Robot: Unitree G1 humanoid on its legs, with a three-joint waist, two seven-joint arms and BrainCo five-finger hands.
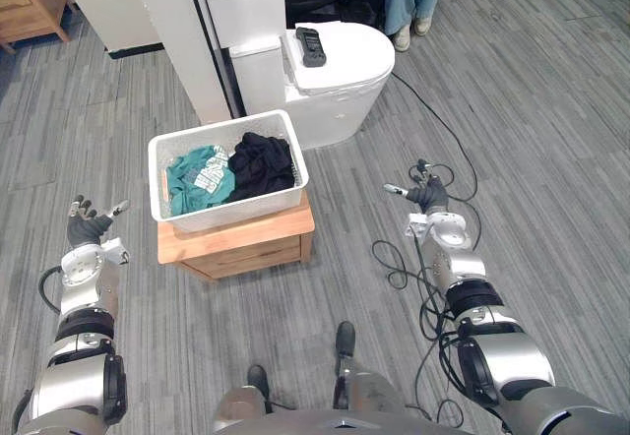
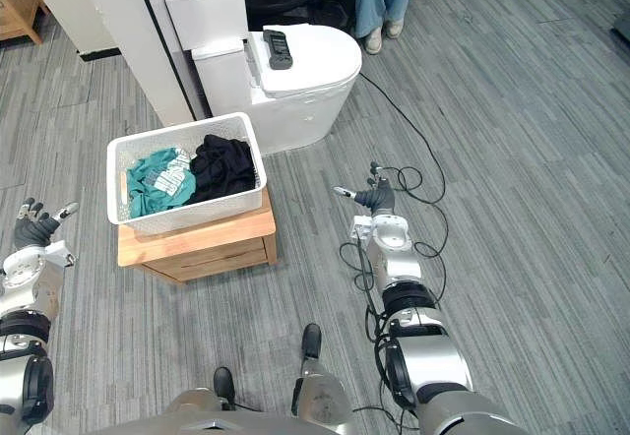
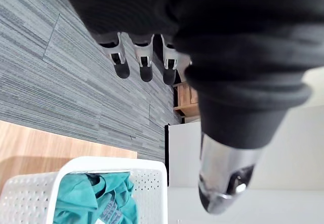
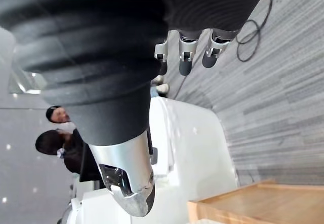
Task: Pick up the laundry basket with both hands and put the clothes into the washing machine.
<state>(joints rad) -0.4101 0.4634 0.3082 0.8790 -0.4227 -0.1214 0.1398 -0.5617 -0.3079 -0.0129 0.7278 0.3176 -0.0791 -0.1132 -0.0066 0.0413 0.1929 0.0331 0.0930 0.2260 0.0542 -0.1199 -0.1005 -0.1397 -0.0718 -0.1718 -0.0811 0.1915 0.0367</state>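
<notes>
A white perforated laundry basket (image 1: 224,205) stands on a low wooden stand (image 1: 241,241) in front of me. Inside lie a teal garment (image 1: 200,181) and a black garment (image 1: 261,162). My left hand (image 1: 87,226) hovers open over the floor well left of the basket, fingers spread and holding nothing. My right hand (image 1: 428,196) hangs open to the right of the stand, also apart from the basket. In the left wrist view the basket rim (image 3: 76,169) and the teal garment (image 3: 96,201) show beyond the straight fingers (image 3: 144,62).
A white appliance (image 1: 335,71) with a rounded top stands just behind the basket, a black remote (image 1: 311,45) lying on it. A white cabinet (image 1: 187,31) rises behind. A seated person's legs (image 1: 409,2) are at the back. A wooden cabinet (image 1: 30,2) sits far left.
</notes>
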